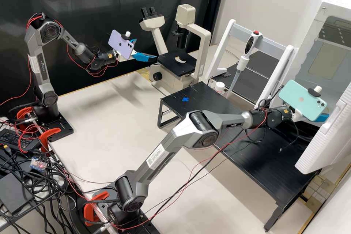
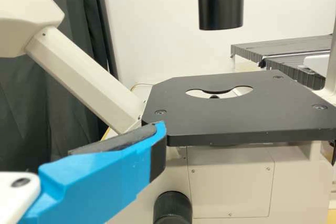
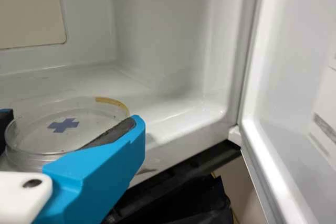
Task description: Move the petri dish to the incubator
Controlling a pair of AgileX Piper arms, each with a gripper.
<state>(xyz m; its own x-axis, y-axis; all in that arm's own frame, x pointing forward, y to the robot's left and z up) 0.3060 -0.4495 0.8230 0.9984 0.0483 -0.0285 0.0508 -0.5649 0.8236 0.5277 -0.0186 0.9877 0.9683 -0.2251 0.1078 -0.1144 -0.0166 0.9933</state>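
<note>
The right gripper (image 1: 322, 117) is at the front of the white incubator (image 1: 331, 2), whose door (image 1: 325, 142) stands swung wide. In the right wrist view, the clear petri dish (image 3: 39, 137) is between this gripper's fingers (image 3: 100, 163), one dark pad against its rim and another at its other side, so the jaws are closed around it. The dish is at the incubator's mouth, near the front edge of the inside floor (image 3: 173, 111); I cannot tell whether it touches that floor. A blue cross (image 3: 63, 125) shows on the dish, and a yellow strip (image 3: 111, 100) runs along part of its rim. The left gripper (image 1: 146, 49) is beside the microscope (image 1: 204, 45), near its flat black stage (image 1: 186, 67), with its two fingers spread apart. A purple phone (image 1: 121, 45) sits on the left arm's wrist and a mint green one (image 1: 299, 98) on the right arm's. Between the microscope and the incubator, a pipette (image 1: 242, 64) stands upright at a white frame (image 1: 223, 44). A small black table (image 1: 204, 93) on the pale tabletop (image 1: 98, 117) bears another blue cross (image 1: 185, 99), and a longer black table (image 1: 270, 164) stands next to it, under the incubator.
</note>
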